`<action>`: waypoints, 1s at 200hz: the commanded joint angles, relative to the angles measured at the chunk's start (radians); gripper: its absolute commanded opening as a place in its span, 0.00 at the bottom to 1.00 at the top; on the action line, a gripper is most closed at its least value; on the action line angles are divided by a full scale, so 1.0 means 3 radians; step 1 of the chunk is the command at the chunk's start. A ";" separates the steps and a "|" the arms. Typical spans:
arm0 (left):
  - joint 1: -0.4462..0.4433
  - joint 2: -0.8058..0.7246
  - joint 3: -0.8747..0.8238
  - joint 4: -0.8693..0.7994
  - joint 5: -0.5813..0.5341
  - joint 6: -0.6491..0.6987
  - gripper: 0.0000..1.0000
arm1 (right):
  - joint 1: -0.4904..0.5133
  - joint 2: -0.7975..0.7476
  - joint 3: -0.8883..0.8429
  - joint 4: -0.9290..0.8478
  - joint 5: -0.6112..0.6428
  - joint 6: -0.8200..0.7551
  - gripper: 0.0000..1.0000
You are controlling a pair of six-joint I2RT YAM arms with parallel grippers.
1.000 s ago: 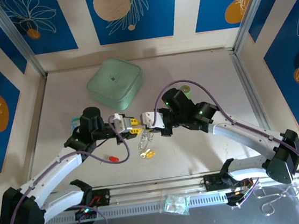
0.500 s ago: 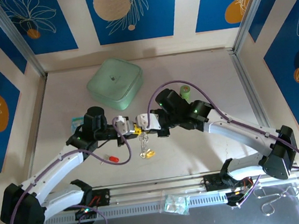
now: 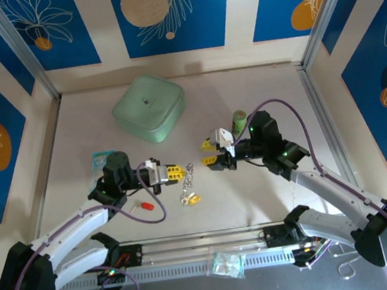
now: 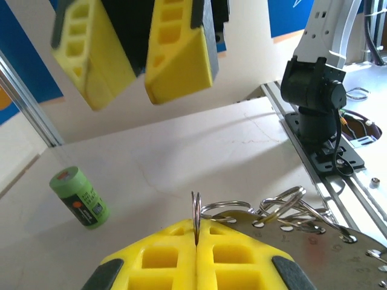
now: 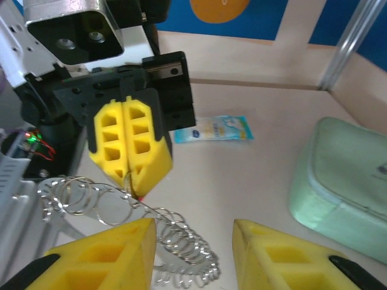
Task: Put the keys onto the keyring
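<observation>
Right tool [image 3: 210, 154] has backed off from left tool [image 3: 175, 171]; half a second ago the two met over the keyring. Right tool now stands spread wide, nothing between its yellow fingers [image 5: 103, 254]. Left tool is pressed together, pinching one wire ring of the keyring [image 3: 187, 179] edge-on at its tips. The rest of the keyring, a flat metal plate with wire rings along its edge, trails from that pinch toward the near edge, well above the counter [image 3: 269, 192]. Yellow key [image 3: 193, 199] appears at the keyring's loose end; cannot tell if it is threaded on. Red key [image 3: 144, 205] lies apart, to the left, on the counter. Green cylinder [image 3: 238, 119] lies just behind right tool. Pale green lid [image 3: 149, 108] sits farther back, to the left.
</observation>
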 commanded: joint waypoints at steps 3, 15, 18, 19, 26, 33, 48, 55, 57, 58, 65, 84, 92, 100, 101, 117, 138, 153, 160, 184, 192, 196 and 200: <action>-0.0036 -0.0042 -0.0031 0.0440 0.0102 -0.0067 0.00 | 0.0026 -0.0002 -0.0077 0.0071 -0.0367 0.0598 0.40; -0.0036 -0.0047 -0.0048 0.0444 0.0046 -0.0015 0.00 | 0.0040 -0.0037 -0.0116 0.0113 -0.0344 0.0895 0.41; -0.0036 -0.0046 -0.0051 0.0448 0.0030 -0.0002 0.00 | 0.0046 -0.0050 -0.0126 0.0136 -0.0297 0.0990 0.41; -0.0036 -0.0044 -0.0053 0.0451 0.0025 -0.0001 0.00 | 0.0050 -0.0054 -0.0127 0.0142 -0.0275 0.1026 0.41; -0.0036 -0.0051 -0.0063 0.0462 -0.0004 0.0015 0.00 | 0.0067 -0.0085 -0.0155 0.0214 -0.0076 0.1345 0.42; -0.0036 -0.0052 -0.0069 0.0478 -0.0023 0.0028 0.00 | 0.0072 -0.0112 -0.0171 0.0238 0.0115 0.1710 0.45; -0.0036 -0.0042 -0.0070 0.0512 -0.0050 0.0039 0.00 | 0.0059 -0.0107 -0.0124 0.0088 0.0205 0.2346 0.46; -0.0036 -0.0032 -0.0075 0.0526 -0.0065 0.0033 0.00 | 0.0058 -0.0081 -0.0085 -0.0023 0.0133 0.2541 0.46; -0.0036 -0.0026 -0.0079 0.0535 -0.0069 0.0032 0.00 | 0.0058 -0.0069 -0.0076 -0.0052 0.0108 0.2609 0.46; -0.0036 -0.0026 -0.0079 0.0540 -0.0070 0.0031 0.00 | 0.0061 -0.0062 -0.0068 -0.0061 0.0096 0.2626 0.46; -0.0036 -0.0013 -0.0087 0.0571 -0.0072 0.0026 0.00 | 0.0063 -0.0020 -0.0043 -0.0116 -0.0013 0.2819 0.46; -0.0036 0.0032 -0.0095 0.0643 -0.0054 -0.0013 0.00 | 0.0110 0.0074 -0.0029 -0.0138 -0.0246 0.3134 0.50; -0.0036 0.0042 -0.0095 0.0670 -0.0051 -0.0028 0.00 | 0.0155 0.0101 -0.0027 -0.0140 -0.0253 0.3185 0.50; -0.0036 0.0050 -0.0096 0.0697 -0.0049 -0.0044 0.00 | 0.0201 0.0124 -0.0023 -0.0148 -0.0270 0.3192 0.52; -0.0036 0.0050 -0.0098 0.0695 -0.0047 -0.0045 0.00 | 0.0209 0.0129 -0.0024 -0.0151 -0.0274 0.3191 0.52; -0.0038 0.0048 -0.0100 0.0697 -0.0051 -0.0053 0.00 | 0.0264 0.0191 0.0013 -0.0136 -0.0381 0.3207 0.52; -0.0039 0.0025 -0.0109 0.0668 -0.0062 -0.0036 0.00 | 0.0360 0.0257 0.0083 -0.0136 -0.0467 0.3197 0.53; -0.0042 0.0005 -0.0117 0.0676 -0.0060 -0.0037 0.00 | 0.0424 0.0308 0.0126 -0.0181 -0.0484 0.3157 0.53; -0.0042 -0.0001 -0.0115 0.0678 -0.0060 -0.0040 0.00 | 0.0444 0.0332 0.0136 -0.0184 -0.0483 0.3150 0.54; -0.0047 -0.0001 -0.0111 0.0673 -0.0059 -0.0034 0.00 | 0.0476 0.0359 0.0154 -0.0101 -0.0476 0.3173 0.55; -0.0047 -0.0004 -0.0110 0.0673 -0.0060 -0.0034 0.00 | 0.0482 0.0365 0.0154 -0.0072 -0.0459 0.3179 0.55; -0.0047 -0.0006 -0.0113 0.0674 -0.0062 -0.0034 0.00 | 0.0485 0.0364 0.0156 -0.0067 -0.0449 0.3179 0.55; -0.0047 -0.0006 -0.0114 0.0674 -0.0062 -0.0035 0.00 | 0.0488 0.0365 0.0161 -0.0063 -0.0443 0.3176 0.55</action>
